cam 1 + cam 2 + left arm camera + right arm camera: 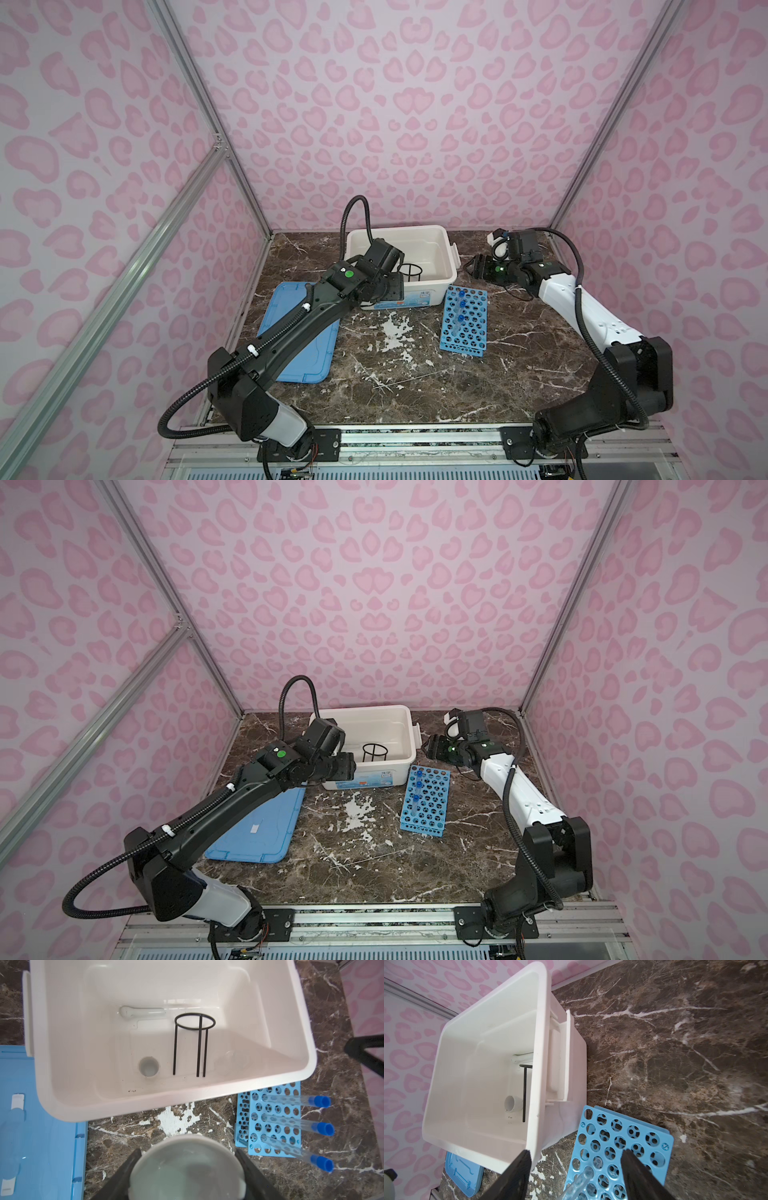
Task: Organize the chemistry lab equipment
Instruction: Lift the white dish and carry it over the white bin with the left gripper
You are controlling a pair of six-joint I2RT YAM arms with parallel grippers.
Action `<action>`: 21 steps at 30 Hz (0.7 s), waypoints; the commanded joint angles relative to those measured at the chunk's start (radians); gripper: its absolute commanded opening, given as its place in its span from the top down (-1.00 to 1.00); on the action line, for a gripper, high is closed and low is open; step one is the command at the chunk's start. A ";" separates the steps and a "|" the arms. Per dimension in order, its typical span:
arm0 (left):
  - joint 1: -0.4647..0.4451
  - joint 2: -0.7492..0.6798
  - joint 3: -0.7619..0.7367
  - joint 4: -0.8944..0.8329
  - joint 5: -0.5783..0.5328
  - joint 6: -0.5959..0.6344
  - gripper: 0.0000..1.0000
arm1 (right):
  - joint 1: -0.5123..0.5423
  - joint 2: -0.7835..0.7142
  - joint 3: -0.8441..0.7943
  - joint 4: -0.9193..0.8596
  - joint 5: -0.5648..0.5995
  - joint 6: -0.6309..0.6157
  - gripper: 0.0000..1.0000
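My left gripper (188, 1150) is shut on the white shallow dish (187, 1169), one finger on each side of its rim. It hangs just in front of the white box (299, 1022). In the box lie the white pestle (143, 1012), the black wire ring stand (194, 1043), the white cup (148, 1066) and the clear small beaker (230, 1061). The blue perforated rack (465, 324) stands to the right of the box and holds three blue-capped tubes (320, 1101). My right gripper (575, 1152) is open above the rack's far end, with nothing held.
The flat blue lid (299, 353) lies on the marble table left of the box, partly under my left arm. My left gripper (345, 766) is at the middle of the box's front side. My right gripper (432, 746) is beside the box's right handle.
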 commanded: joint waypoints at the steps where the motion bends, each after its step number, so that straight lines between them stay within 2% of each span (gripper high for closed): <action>1: 0.041 0.042 0.071 -0.008 0.072 0.060 -0.14 | 0.011 0.021 0.017 0.034 -0.007 0.015 -0.41; 8: 0.124 0.239 0.281 -0.017 0.182 0.137 -0.14 | 0.037 0.076 0.081 0.015 -0.007 0.018 -0.40; 15: 0.151 0.484 0.520 -0.034 0.254 0.191 -0.13 | 0.050 0.123 0.134 -0.014 -0.003 0.012 -0.40; 21: 0.170 0.640 0.659 0.001 0.286 0.191 -0.10 | 0.054 0.163 0.167 -0.028 -0.010 0.015 -0.38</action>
